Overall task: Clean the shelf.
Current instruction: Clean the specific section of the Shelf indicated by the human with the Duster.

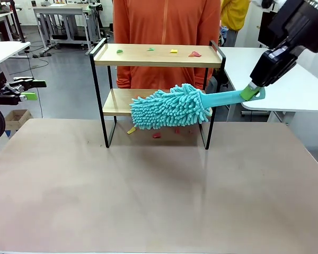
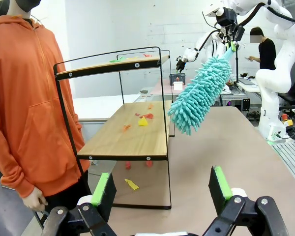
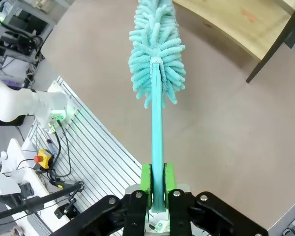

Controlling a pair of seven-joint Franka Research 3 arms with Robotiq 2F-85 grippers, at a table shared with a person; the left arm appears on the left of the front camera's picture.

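Since the bare stretch of the table (image 1: pixel 148 201) nearest us holds nothing, we begin with the arms. The left gripper (image 2: pixel 161 191) hangs out at the left, facing the end of the rack, its jaws spread wide and empty. The right gripper (image 3: pixel 157 174) is clamped on the tail of the teal duster (image 1: pixel 169 108), green pads pinching the thin flat handle. It carries the duster in from the right, fluffy head pointing left.

That head hovers just in front of the shelf (image 1: pixel 159 57), about level with the lower board. In the left wrist view it looks clear of the black frame, but only just. The shelf stands at the far middle of the table. Small coloured scraps (image 1: pixel 174 51) lie along its top board, with more on the lower board and a few on the table beneath. Behind it stands a person (image 1: pixel 164 26) in an orange hoodie.

We see three risks. The long handle, gripped only at its very end, could twist between the pads once the head drags on wood. The head could catch a frame post or raised end rail and shove the light rack, which nothing steadies. A hard sweep would fling scraps toward the person or onto the table.
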